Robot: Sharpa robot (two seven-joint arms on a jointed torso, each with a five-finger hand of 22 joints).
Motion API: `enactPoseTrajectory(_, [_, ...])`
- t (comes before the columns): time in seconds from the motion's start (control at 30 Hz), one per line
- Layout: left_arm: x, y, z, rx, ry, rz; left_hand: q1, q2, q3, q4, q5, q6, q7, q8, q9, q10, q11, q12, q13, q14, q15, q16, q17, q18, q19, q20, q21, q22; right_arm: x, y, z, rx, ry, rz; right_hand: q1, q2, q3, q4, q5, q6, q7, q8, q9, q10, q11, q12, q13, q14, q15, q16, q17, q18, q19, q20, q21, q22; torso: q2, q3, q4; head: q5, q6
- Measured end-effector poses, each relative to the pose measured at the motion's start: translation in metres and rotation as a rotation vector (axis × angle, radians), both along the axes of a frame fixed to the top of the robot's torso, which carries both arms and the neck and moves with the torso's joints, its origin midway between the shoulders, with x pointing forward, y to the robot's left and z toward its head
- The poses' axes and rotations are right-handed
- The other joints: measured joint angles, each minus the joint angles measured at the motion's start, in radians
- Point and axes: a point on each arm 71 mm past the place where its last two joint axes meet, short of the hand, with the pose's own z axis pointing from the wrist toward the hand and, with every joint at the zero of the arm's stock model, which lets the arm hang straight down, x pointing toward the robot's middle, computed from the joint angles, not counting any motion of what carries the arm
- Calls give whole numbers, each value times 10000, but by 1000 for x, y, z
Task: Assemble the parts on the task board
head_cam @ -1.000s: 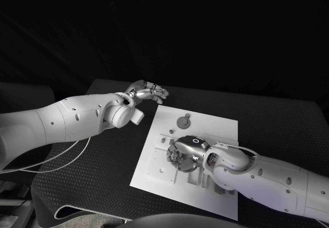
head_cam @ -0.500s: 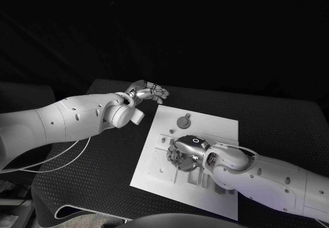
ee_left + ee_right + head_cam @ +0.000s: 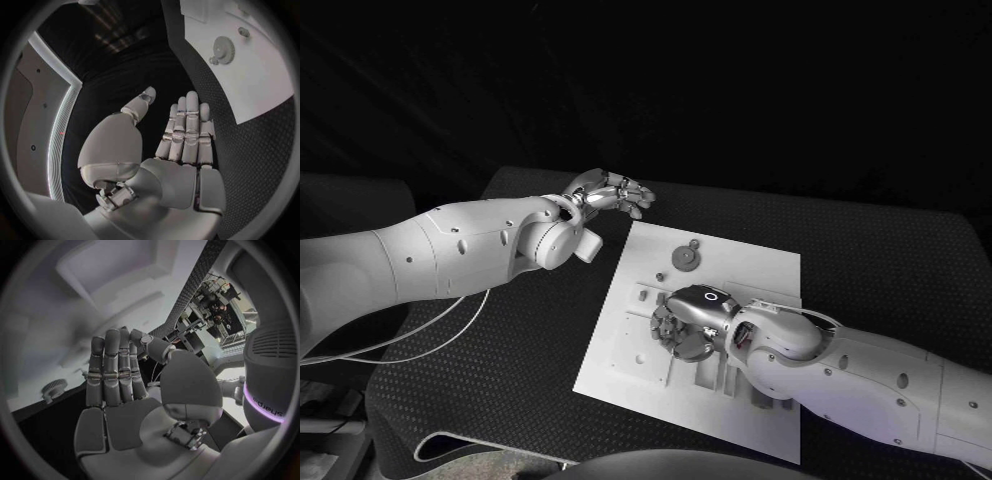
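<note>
Assembly looks partly done: a grey toothed gear (image 3: pixel 685 259) sits on the flat white task board (image 3: pixel 762 262), the right hand (image 3: pixel 687 322) rests over mid-board fixtures with fingers curled in towards the thumb, grasp unclear, and the left hand (image 3: pixel 607 193) hovers off the board's far corner, fingers extended, holding nothing.

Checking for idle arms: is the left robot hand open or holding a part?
Open. In the left wrist view the left robot hand has straight fingers, an empty palm, and hangs over black table beside the task board.
</note>
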Motion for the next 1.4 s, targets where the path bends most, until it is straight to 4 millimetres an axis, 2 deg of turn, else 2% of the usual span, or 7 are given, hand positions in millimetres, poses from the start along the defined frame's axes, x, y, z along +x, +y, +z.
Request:
enactPoseTrajectory(0.67, [0, -1, 0, -14, 6, -34, 0, 0, 0, 0, 0, 0, 0, 0, -9, 0, 0, 0, -19, 0, 0, -39, 28, 1, 0, 0, -40, 8, -1, 4, -4, -455, -108, 191, 1, -1, 0, -1, 0, 9, 11, 9, -1, -2, 3, -35, 41, -1, 6, 0, 9, 0, 1, 0, 17, 1, -1, 3, 0, -28, -45])
enactPoseTrajectory(0.77, [0, -1, 0, -14, 7, -35, 0, 0, 0, 0, 0, 0, 0, 0, -9, 0, 0, 0, -19, 0, 0, -39, 32, 0, 0, 0, -40, 10, 0, 4, -5, -455, -102, 179, 0, -1, 0, -1, 0, -6, 27, 8, -1, -75, 79, -89, 51, -1, 6, 0, 6, 1, 0, -2, 20, 1, -3, 4, 0, -29, -48])
enactPoseTrajectory(0.87, [-1, 0, 0, -10, 10, -26, 0, 0, 0, 0, 0, 0, 0, 0, -9, 0, 0, 0, -18, 0, 0, -39, 32, 0, 0, 0, -40, 18, 1, 2, -5, -435, -72, 114, 0, -1, -139, 1, 0, -194, 194, -176, 18, -322, 191, -270, 75, -45, 12, 0, -13, -1, -148, 31, 19, 1, -6, 4, 0, -29, -51])
enactPoseTrajectory(0.9, [-1, 0, 0, -9, 10, -23, 0, 0, 0, 0, 0, 0, 0, 0, -9, 0, 0, 0, -26, 0, 0, -38, 32, 0, 0, 0, -40, 18, 1, 2, -5, -422, -48, 92, -82, -83, -288, 4, 120, -450, 300, -307, 14, -502, 227, -333, 92, -121, 74, -28, -21, 0, -226, 64, 16, 0, -7, 4, -1, -29, -52])
enactPoseTrajectory(1.13, [0, 1, 0, -3, 14, -8, 0, 0, 0, 0, 0, 0, 0, 0, -18, 0, 0, 0, -28, 0, 0, -38, 43, 0, 0, 0, -39, 17, 2, -4, -6, -325, 65, -67, -194, -435, -1126, -13, 549, -1324, 639, -832, -183, -878, -77, -527, 92, -415, 335, -126, -44, 0, -520, 158, 73, 0, -13, 1, -8, -52, -33])
enactPoseTrajectory(1.3, [-1, 2, 0, 1, 17, 1, 0, 0, 0, 0, 0, 0, 0, 0, -18, 0, 0, 0, -38, 0, 0, -38, 52, 0, 0, 0, -39, 16, 1, -7, -5, -230, 97, -133, -115, -513, -1368, 13, 591, -1456, 667, -871, -229, -1084, -103, -1269, 92, -426, 427, -126, -44, 0, -628, 195, 116, 0, -13, 1, -9, -76, -18])
enactPoseTrajectory(1.4, [-1, 3, 0, 6, 19, 15, 0, 0, 0, 0, 0, 0, 0, 0, -18, 0, 0, 0, -37, 0, 0, -38, 62, 0, 0, 0, -39, 26, 0, -8, -5, -198, 106, -150, -115, -513, -1394, -13, 591, -1467, 675, -871, -238, -1224, 1, -1364, 85, -426, 427, -126, -35, 0, -628, 195, 117, 0, -13, 0, -9, -90, -16])
